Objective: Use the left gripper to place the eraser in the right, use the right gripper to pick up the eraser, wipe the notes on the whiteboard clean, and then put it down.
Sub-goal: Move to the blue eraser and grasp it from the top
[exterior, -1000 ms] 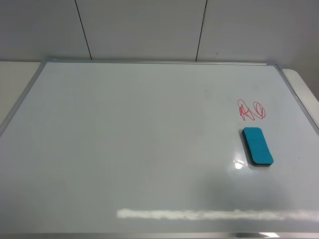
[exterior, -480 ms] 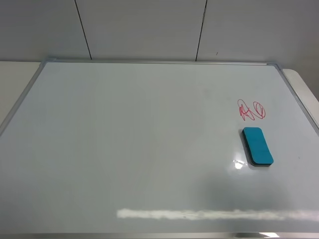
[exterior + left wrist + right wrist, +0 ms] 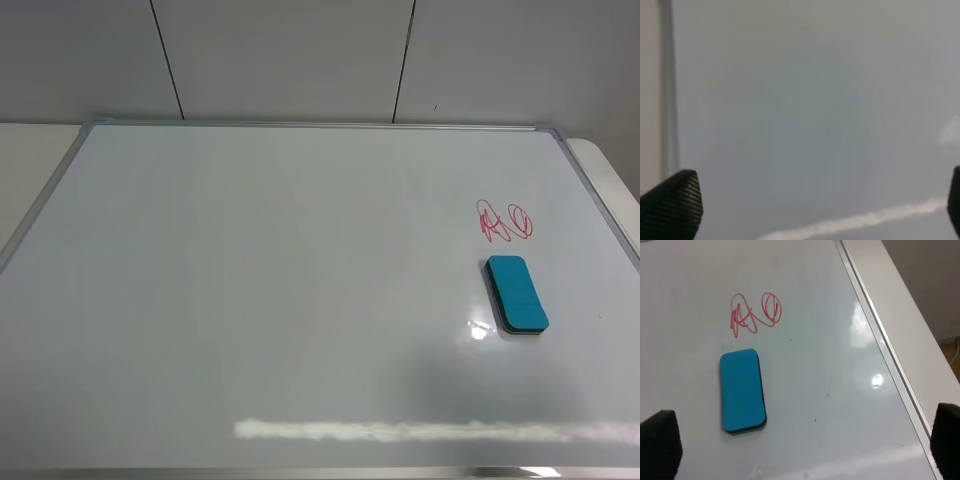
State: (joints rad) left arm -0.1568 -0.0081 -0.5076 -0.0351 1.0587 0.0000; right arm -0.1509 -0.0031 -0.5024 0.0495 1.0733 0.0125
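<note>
The teal-blue eraser [image 3: 516, 293] lies flat on the whiteboard [image 3: 280, 290] at the right side, free of any gripper. The red notes [image 3: 503, 221] sit just beyond it. In the right wrist view the eraser [image 3: 742, 390] and the notes [image 3: 754, 314] show ahead of my right gripper [image 3: 802, 450], which is open and empty with one fingertip [image 3: 660, 442] at each side. My left gripper [image 3: 815, 205] is open and empty over bare board, both fingertips [image 3: 671, 202] showing. Neither arm shows in the exterior high view.
The board's silver frame [image 3: 880, 340] runs along the right side with beige table [image 3: 910, 305] beyond it. In the left wrist view a frame edge [image 3: 667, 85] runs beside the left gripper. A grey panelled wall [image 3: 300, 60] stands behind the board.
</note>
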